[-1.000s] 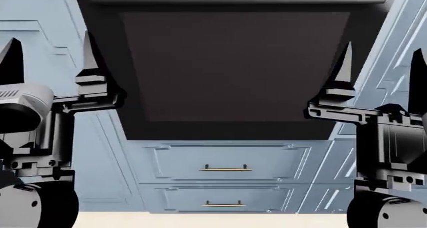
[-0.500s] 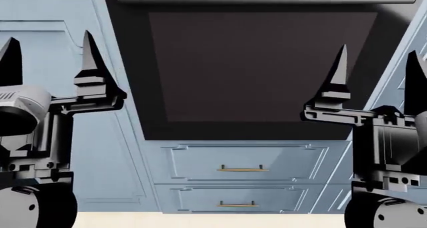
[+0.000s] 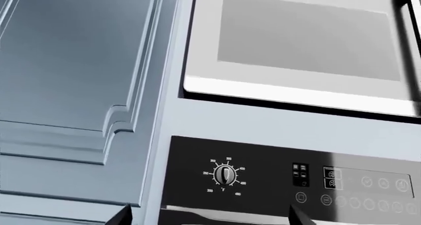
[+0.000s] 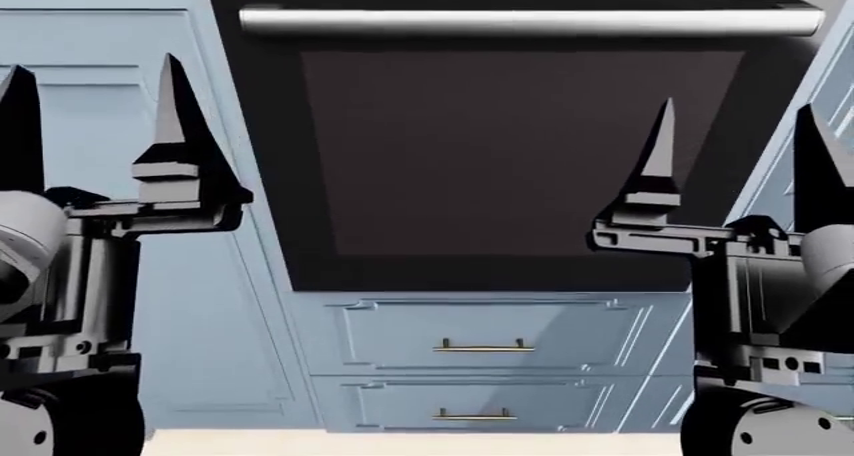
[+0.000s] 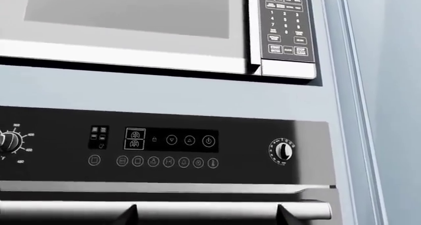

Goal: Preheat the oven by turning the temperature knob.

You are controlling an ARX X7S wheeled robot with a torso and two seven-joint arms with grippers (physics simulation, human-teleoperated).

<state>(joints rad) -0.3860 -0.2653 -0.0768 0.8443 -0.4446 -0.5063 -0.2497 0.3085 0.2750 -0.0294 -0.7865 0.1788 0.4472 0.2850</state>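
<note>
The oven (image 4: 521,156) fills the head view, black with a dark glass door and a long silver bar handle (image 4: 534,21). My left gripper (image 4: 96,126) stands open and empty in front of the cabinet left of the oven. At the oven's right edge my right gripper (image 4: 737,161) is likewise open and holds nothing. The temperature knob (image 3: 225,174), ringed with numbers, sits at the left end of the black control panel (image 3: 276,185) and also shows as the temperature knob (image 5: 7,142) at the right wrist view's edge. Neither the left gripper (image 3: 209,217) nor the right gripper (image 5: 207,216) touches it.
A second knob (image 5: 283,150) sits at the panel's right end, with a display and touch buttons (image 5: 167,141) between the knobs. A microwave (image 3: 302,47) is built in above the oven. Pale blue cabinet doors (image 4: 120,36) flank the oven, and drawers with brass pulls (image 4: 483,348) lie below.
The oven has shifted right and then down in the head view, so its handle now sits lower. Both grippers stay open and have moved slightly in the picture.
</note>
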